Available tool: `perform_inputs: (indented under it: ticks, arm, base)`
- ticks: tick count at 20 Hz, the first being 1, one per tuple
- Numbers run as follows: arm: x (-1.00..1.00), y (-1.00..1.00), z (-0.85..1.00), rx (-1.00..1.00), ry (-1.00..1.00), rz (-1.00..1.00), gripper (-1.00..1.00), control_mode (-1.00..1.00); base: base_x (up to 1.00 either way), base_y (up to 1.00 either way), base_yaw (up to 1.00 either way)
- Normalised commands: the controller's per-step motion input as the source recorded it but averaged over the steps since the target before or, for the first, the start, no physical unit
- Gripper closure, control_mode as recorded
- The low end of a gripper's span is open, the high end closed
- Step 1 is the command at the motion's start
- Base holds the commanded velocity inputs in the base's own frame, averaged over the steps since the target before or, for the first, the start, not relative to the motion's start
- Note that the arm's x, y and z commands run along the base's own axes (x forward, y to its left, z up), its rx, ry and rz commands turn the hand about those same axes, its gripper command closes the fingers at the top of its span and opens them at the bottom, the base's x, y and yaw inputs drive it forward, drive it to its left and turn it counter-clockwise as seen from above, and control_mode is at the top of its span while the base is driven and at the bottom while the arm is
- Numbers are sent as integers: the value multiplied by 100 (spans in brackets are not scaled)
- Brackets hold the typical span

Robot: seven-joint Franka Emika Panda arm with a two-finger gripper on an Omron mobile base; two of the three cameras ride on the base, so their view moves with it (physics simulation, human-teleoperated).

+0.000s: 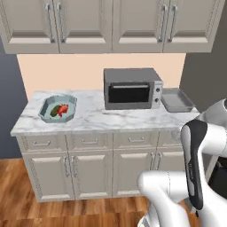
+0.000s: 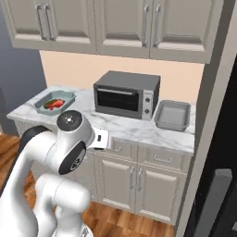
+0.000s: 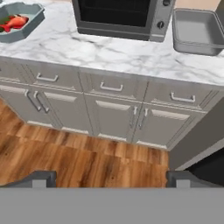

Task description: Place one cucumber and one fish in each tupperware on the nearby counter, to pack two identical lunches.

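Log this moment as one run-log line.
gripper: open, empty | blue tupperware: cucumber + red fish | grey tupperware: empty

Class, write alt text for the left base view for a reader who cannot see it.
A marbled counter over beige cabinets holds a pale blue octagonal tupperware at its left containing a green cucumber and a red fish, a dark toaster oven in the middle, and a grey rectangular tupperware at right. The robot's white arm rises at lower right.

A dark grey toaster oven [image 1: 132, 88] stands below beige wall cabinets [image 1: 111, 24], above wooden floor [image 3: 65, 153].
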Motion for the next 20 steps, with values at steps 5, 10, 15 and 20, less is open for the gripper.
perform_inputs:
  ticks: [5, 10, 15, 20]
  arm:
    - [0, 0, 0, 0, 0, 0, -100, 100]
    - [0, 0, 0, 0, 0, 0, -100, 100]
    - [0, 0, 0, 0, 0, 0, -100, 100]
    - [0, 0, 0, 0, 0, 0, -100, 100]
  base:
    - [-100, -15, 28]
    - [-89, -54, 14]
    - [-40, -100, -1]
    - [-27, -100, -7]
